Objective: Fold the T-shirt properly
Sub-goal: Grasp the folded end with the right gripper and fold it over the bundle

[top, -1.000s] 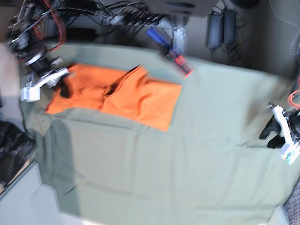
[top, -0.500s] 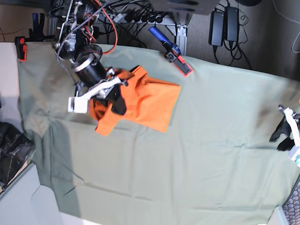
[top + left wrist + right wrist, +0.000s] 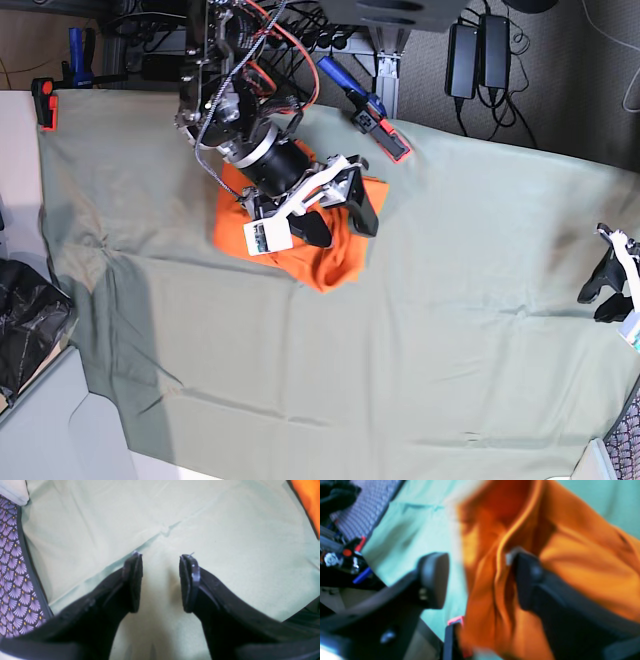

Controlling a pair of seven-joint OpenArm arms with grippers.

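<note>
- The T-shirt [image 3: 325, 255] is soft, bright orange cotton, bunched into a rumpled heap on the grey-green table cover [image 3: 450, 330], toward its far left part in the base view.
- The right gripper [image 3: 335, 210] sits over the heap with its dark jaws spread wide; nothing is clamped between them.
- The right wrist view, heavily blurred, shows a ribbed hem or collar edge of the shirt [image 3: 520, 530] running between the jaws, one finger [image 3: 527, 580] against the fabric; true contact is hard to judge.
- The left gripper [image 3: 160, 580] hangs over bare, lightly creased cover, its flat black pads parted and empty.
- In the base view it [image 3: 610, 285] is partly cut off at the right edge.
</note>
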